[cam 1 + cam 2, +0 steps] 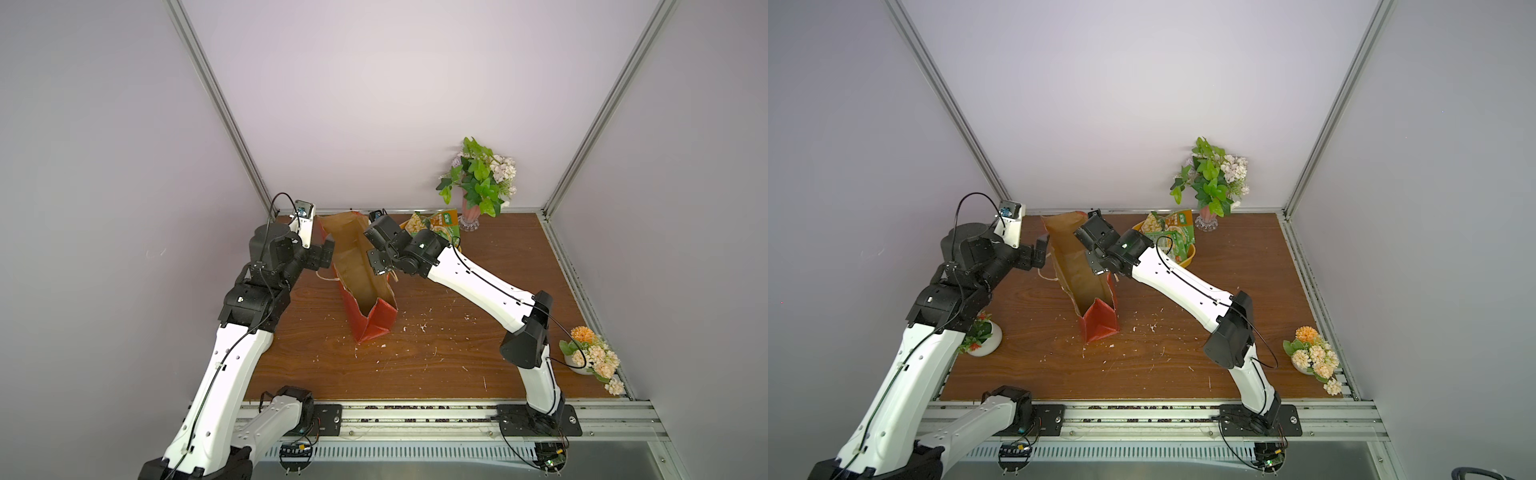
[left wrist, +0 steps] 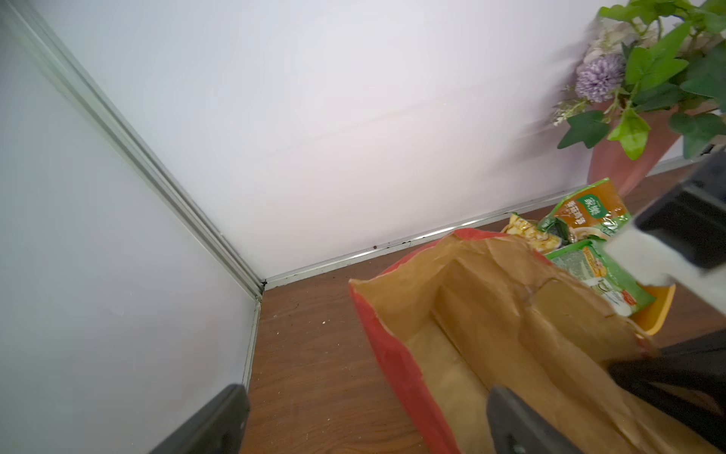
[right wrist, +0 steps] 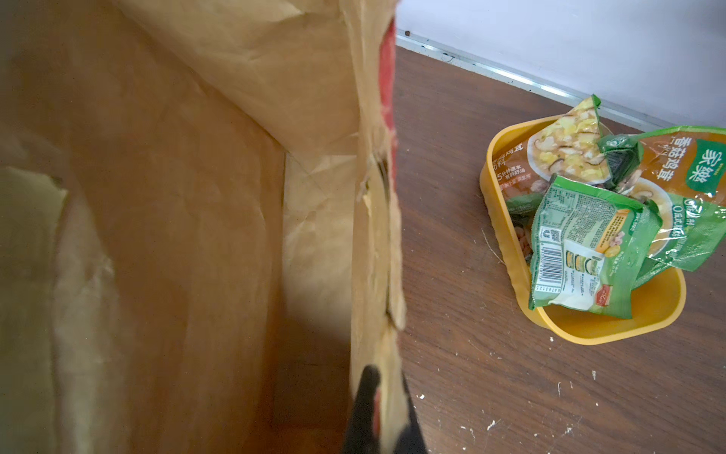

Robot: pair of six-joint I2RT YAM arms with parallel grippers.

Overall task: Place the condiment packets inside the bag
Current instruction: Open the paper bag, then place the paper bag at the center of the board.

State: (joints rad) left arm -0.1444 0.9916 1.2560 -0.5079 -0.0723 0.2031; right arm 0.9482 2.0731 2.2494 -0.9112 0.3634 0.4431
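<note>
Just beyond the right gripper [image 3: 387, 410] pinching the rim of the tall red paper bag [image 1: 374, 324], glossy green condiment packets [image 3: 589, 236] are lying in a yellow plastic tray [image 3: 613, 334], left gripper [image 2: 367, 397] spread.

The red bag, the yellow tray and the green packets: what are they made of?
The bag looks like paper: matte brown inside, creased and torn at the rim. The tray seems hard plastic, smooth with a moulded edge. The packets look like thin plastic film, shiny and crinkled.
</note>
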